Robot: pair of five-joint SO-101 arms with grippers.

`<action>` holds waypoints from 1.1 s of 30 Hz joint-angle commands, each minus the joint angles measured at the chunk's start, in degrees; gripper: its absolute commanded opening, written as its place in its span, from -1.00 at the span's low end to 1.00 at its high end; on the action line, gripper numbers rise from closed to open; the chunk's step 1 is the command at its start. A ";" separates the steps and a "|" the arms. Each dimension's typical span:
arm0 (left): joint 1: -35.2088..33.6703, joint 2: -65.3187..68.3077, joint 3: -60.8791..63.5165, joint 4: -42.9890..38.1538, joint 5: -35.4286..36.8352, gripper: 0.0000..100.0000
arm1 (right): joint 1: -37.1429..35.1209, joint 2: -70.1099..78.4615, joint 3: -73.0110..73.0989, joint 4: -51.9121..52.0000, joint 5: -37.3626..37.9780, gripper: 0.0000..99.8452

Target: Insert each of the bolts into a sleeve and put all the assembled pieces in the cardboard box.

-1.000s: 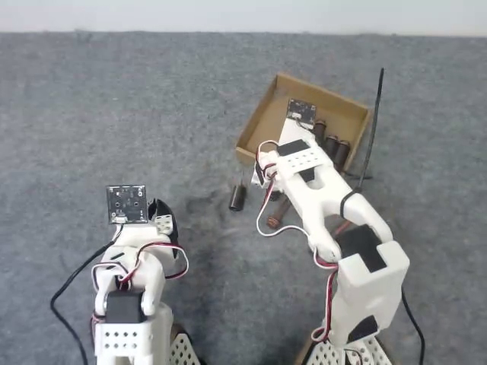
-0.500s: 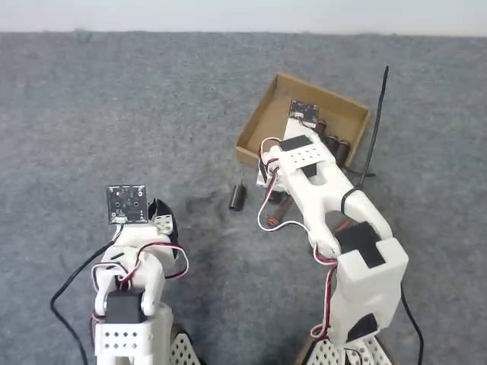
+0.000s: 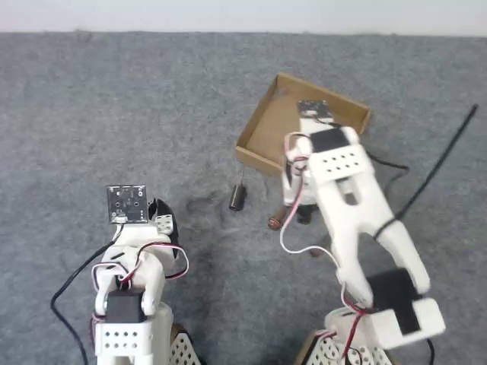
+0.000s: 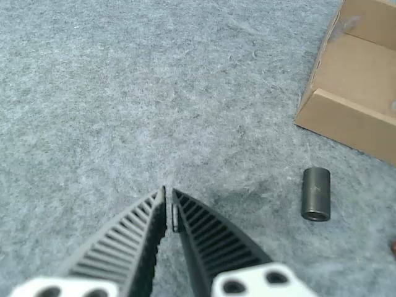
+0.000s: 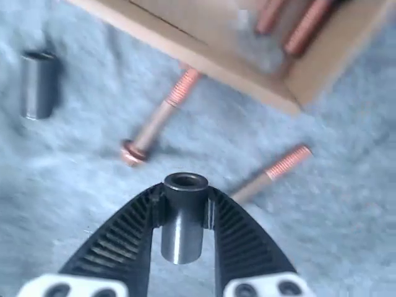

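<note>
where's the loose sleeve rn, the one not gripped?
High view: the loose sleeve lies on the carpet between the arms, just off the box's near corner, with a loose bolt to its right.

Robotics lab bench, grey felt mat (image 3: 114,99), exposed wiring (image 3: 295,190) on white arms (image 3: 129,304)

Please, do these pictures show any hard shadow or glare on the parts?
High view: even light, no glare, a faint shadow on the carpet beside the loose sleeve. Left wrist view: that soft shadow again beside it. Right wrist view: the held sleeve in the right hand carries a mild sheen, no glare.
</note>
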State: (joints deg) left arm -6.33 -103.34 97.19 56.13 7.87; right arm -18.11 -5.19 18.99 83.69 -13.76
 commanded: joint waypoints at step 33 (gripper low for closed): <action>0.26 -0.70 -2.07 -4.48 -0.62 -0.98 | 46.73 -48.31 57.14 -31.60 26.02 -0.99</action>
State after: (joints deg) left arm -6.33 -103.34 97.19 54.99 7.87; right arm 27.34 -50.81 76.40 53.10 10.59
